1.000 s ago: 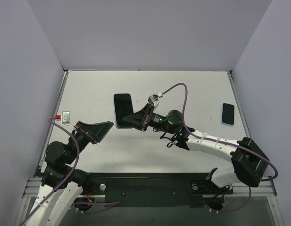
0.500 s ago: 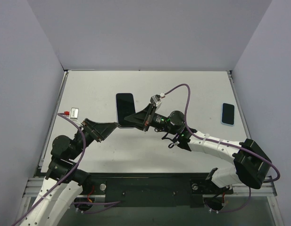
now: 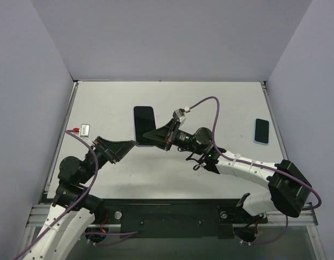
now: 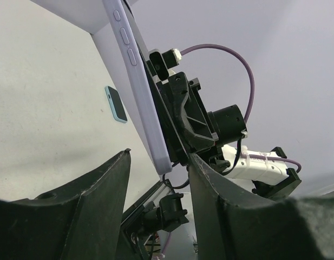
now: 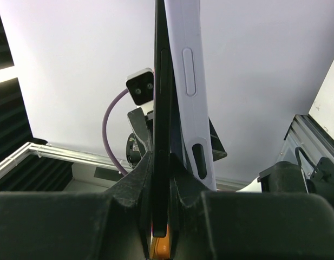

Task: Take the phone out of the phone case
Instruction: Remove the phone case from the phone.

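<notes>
Nearer, left claw (image 4: 158, 158) gapes; right claw (image 5: 161, 162) pinches black phone (image 3: 144, 122), lilac case (image 5: 191, 81) seemingly loosened.

black phone (image 5: 160, 108), pale lilac case (image 5: 189, 81); light blue handset (image 3: 261, 131), dark-faced, by the pale grey bench's (image 3: 102, 108) right edge; purple cables (image 3: 207, 98).

white arm shells (image 3: 248, 169), black joints (image 3: 288, 189), black wedge fingers (image 3: 115, 147), purple cables (image 3: 216, 111), small white wrist cameras (image 3: 180, 115)
</notes>
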### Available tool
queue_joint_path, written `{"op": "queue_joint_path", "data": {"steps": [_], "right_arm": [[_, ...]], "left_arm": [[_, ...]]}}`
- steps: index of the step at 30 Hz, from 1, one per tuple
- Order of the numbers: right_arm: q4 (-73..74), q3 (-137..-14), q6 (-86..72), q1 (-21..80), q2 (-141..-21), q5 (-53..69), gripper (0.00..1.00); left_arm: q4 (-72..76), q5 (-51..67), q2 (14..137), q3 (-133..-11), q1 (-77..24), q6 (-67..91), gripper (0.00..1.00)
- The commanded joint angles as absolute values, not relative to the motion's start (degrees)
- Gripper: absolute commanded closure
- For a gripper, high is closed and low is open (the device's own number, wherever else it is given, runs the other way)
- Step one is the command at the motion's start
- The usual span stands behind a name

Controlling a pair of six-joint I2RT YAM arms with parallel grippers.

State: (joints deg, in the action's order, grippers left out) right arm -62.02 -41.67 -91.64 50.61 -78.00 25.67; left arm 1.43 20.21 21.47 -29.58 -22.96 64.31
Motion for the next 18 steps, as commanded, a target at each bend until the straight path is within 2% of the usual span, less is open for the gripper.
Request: {"op": "queue_joint_path", "data": {"steps": [1, 6, 18], "right_arm": [[-72.77, -42.54, -92.64, 50.54, -74.79, 25.31, 1.0], [-73.91, -42.54, -93.16, 50.54, -75.23, 25.4, 1.0], [-74.36, -43.42, -92.99, 52.12, -77.25, 25.58, 1.0]], "left_arm": [[2.9, 19.69, 20.3, -29.62, -23.29, 64.16, 0.42], [3.86, 20.3, 21.09, -29.36, -23.29, 64.42, 0.42], [6.06, 21.36, 26.01, -30.93, -23.29, 64.34, 0.52]]}}
